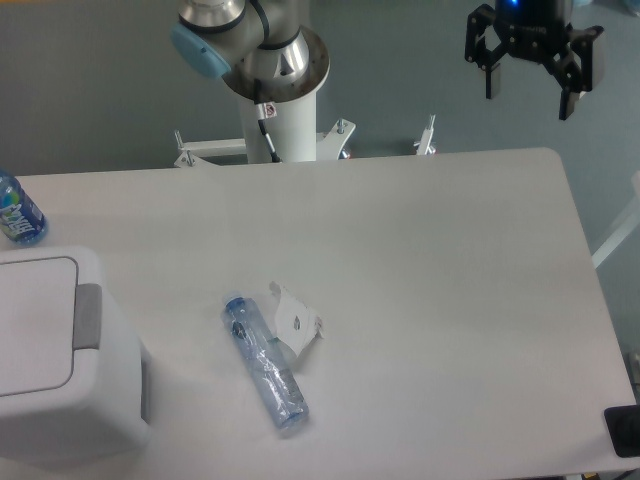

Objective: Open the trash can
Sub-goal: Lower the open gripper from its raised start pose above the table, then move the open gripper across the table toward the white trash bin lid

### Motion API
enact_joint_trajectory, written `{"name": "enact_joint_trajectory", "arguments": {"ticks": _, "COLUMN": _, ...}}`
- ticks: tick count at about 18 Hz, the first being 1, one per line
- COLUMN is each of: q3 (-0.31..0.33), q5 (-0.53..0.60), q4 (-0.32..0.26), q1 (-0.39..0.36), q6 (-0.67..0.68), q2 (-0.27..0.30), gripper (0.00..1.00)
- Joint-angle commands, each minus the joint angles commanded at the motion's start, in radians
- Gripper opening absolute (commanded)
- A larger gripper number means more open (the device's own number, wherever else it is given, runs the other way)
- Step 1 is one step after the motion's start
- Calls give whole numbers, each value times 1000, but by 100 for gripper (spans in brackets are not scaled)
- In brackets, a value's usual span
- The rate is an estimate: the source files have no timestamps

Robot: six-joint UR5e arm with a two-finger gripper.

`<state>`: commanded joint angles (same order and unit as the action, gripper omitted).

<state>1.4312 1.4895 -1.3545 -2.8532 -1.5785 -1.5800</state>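
The trash can (55, 390) is a large white boxy bin at the lower left of the table. Its flat inset lid panel (35, 320) lies closed, with a grey push tab (88, 316) on its right side. My gripper (530, 105) hangs high at the upper right, above the table's far right corner, far from the bin. Its two black fingers are spread apart and hold nothing.
A clear crushed plastic bottle (264, 362) lies on the table (450, 300) right of the bin, with a crumpled white paper (297, 322) beside it. A blue-labelled bottle (18, 212) lies at the left edge. The arm's base (280, 100) stands behind the table.
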Motion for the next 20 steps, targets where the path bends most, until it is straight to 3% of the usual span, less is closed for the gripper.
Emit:
{"name": "enact_joint_trajectory", "arguments": {"ticks": 7, "q3": -6, "q5": -2, "q4": 11, "q1": 17, "q6": 56, "q2": -15, "gripper": 100}}
{"name": "enact_joint_trajectory", "arguments": {"ticks": 18, "q3": 3, "q5": 5, "q4": 273, "q1": 244, "q6": 821, "q2": -106, "gripper": 100}}
{"name": "enact_joint_trajectory", "arguments": {"ticks": 20, "q3": -2, "q5": 6, "q4": 278, "q1": 290, "q6": 909, "q2": -120, "gripper": 100}}
